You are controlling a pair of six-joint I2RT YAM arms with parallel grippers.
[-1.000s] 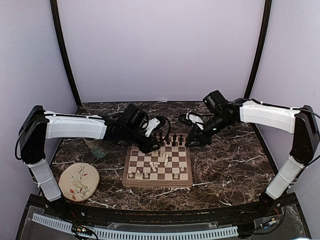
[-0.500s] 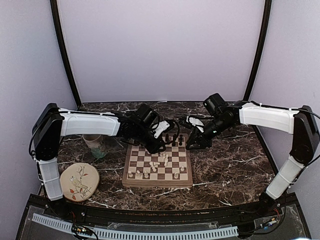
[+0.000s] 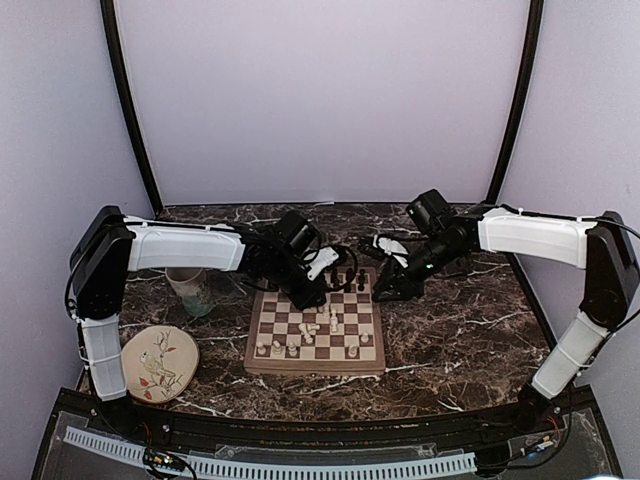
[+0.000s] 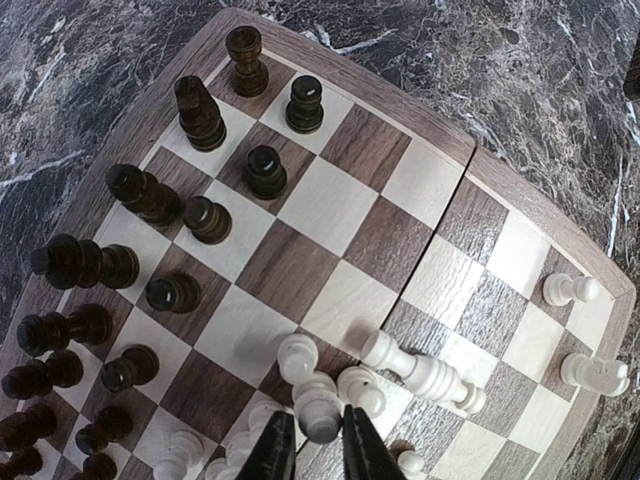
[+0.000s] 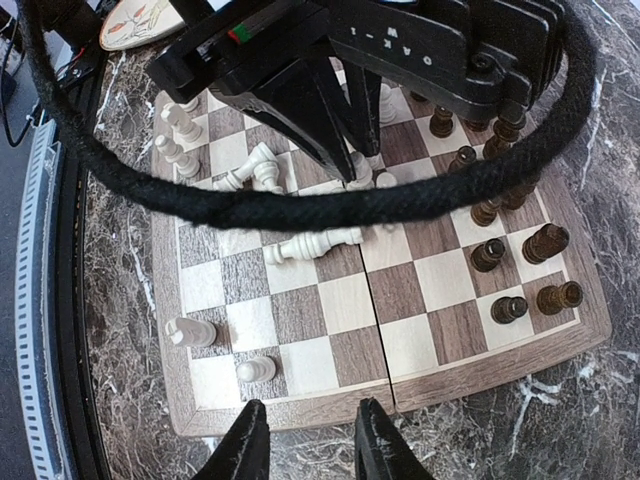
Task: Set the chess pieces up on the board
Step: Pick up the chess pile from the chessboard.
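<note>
Board (image 3: 315, 366): lying on the marble table (image 3: 460, 320), between the two arms. Dark pieces (image 4: 265, 170): standing in a rough double file along the board's far edge. Cream pieces (image 4: 298, 355): several bunching together mid-board, a few standing at the near edge, and some toppled cream pieces (image 4: 420, 372) lying on their sides. Left gripper (image 4: 318, 425): hanging over the mid-board cluster, its fingers (image 4: 280, 450) sitting closely either side of an upright cream pawn (image 4: 319, 405); whether they are actually pinching it cannot be told. Right gripper (image 5: 310, 407): hovering over the board's right border, jaws standing apart, holding nothing. Mug (image 3: 188, 285) and bird-patterned plate (image 3: 158, 362): resting on the table left of the board.
</note>
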